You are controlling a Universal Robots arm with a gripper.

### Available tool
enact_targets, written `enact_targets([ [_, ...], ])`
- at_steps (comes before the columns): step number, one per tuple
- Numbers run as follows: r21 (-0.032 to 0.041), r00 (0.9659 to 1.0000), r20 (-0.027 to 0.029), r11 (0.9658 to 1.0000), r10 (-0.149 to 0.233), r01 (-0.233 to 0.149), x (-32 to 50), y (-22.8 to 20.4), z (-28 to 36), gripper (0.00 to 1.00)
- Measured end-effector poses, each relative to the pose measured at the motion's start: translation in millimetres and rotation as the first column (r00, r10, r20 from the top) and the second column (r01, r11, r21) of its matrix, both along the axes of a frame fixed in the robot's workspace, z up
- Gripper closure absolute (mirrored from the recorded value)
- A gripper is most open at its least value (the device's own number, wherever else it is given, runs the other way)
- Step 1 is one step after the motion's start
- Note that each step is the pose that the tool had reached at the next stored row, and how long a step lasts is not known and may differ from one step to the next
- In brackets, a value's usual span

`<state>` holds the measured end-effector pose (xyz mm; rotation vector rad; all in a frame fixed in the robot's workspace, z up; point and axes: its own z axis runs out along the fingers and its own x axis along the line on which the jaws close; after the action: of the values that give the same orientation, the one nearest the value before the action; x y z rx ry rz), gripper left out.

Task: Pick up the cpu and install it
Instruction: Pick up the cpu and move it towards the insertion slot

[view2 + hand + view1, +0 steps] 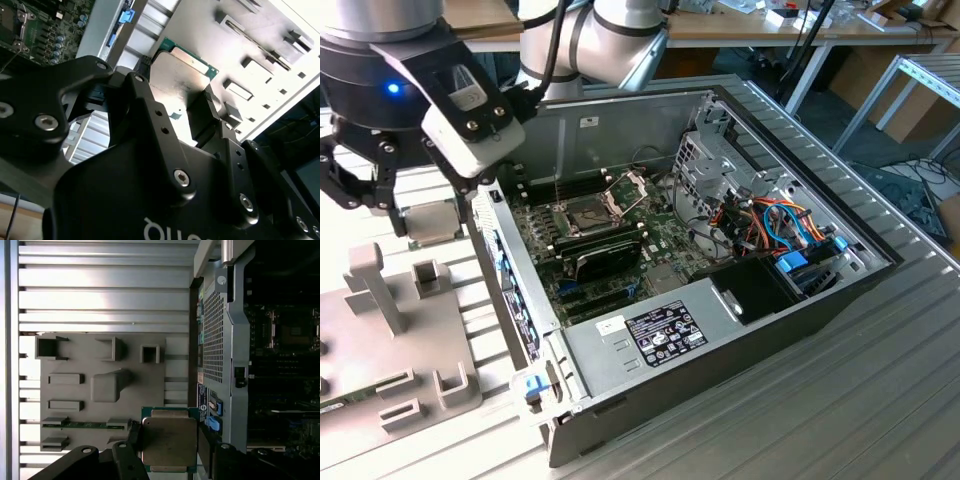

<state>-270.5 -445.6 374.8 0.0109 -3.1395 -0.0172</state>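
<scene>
We see the gripper closed on the cpu, a dark finger pressed against each of two opposite edges of the chip. The cpu hangs outside the computer case, just beside the wall that carries the blue tabs. It is above the grey fixture plate that lies next to the case on the slatted table.

In the first wrist view we look straight down on the chip. Its dull silver lid faces the camera, a green border shows around it, and the plate's raised blocks and slots lie beneath it.

The second wrist view looks along the finger linkages. There the cpu is seen at a slant, its green corner catching the light.

The exterior view adds what the wrist cameras crop. The case lies open on its side with the motherboard exposed. The socket sits near the middle of the board with its metal frame swung up. The gripper is well apart from that socket, over the plate.
</scene>
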Motion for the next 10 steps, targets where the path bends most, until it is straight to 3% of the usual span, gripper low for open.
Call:
enact_targets([
  [10, 0.0, 1.0, 0.0, 1.0, 0.0, 0.0, 26.5, 0.0, 0.0, 0.45],
])
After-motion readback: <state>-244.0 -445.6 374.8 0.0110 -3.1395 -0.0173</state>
